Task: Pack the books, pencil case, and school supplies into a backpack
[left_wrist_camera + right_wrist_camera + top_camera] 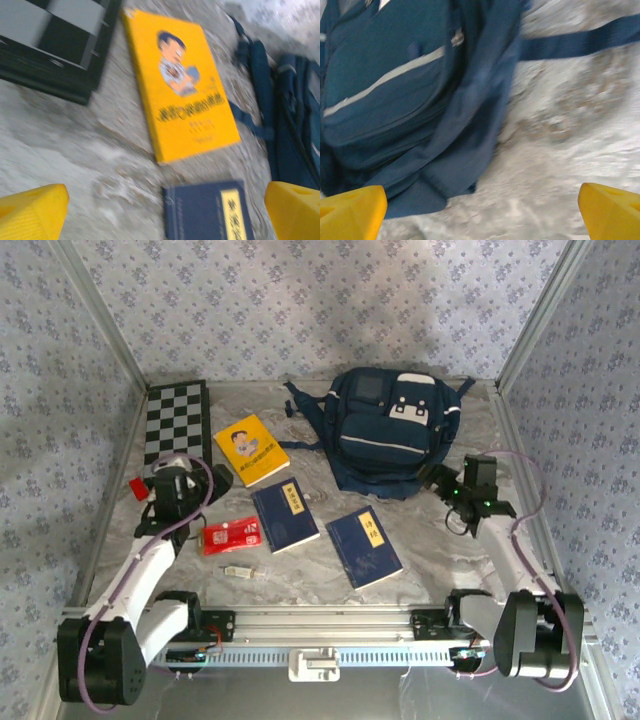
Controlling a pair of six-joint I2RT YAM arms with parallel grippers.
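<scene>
Flowered wallpaper closes in a grey marbled surface [430,570], and nothing on it is packed yet. The backpack [395,435] lies at the far side, right of centre, front pocket up. The left tool [172,480] stands with its jaws spread wide and nothing between them, and so does the right tool [452,490].

What matters, I'd say, is how the yellow book [251,450] lies from the left tool. It is just ahead, to the right and slightly far, lying flat, and in the left wrist view its long axis runs away from the open jaws. A blue book [285,514] lies to that tool's near right. The red pencil case [231,536] sits just near of the tool, and the pale school supplies [240,570] lie closer to the arm bases. All of these are on the left arm's side.

The right tool is just beside the backpack's near right corner, bag to its left, so that arm looks better placed to hold it open.
</scene>
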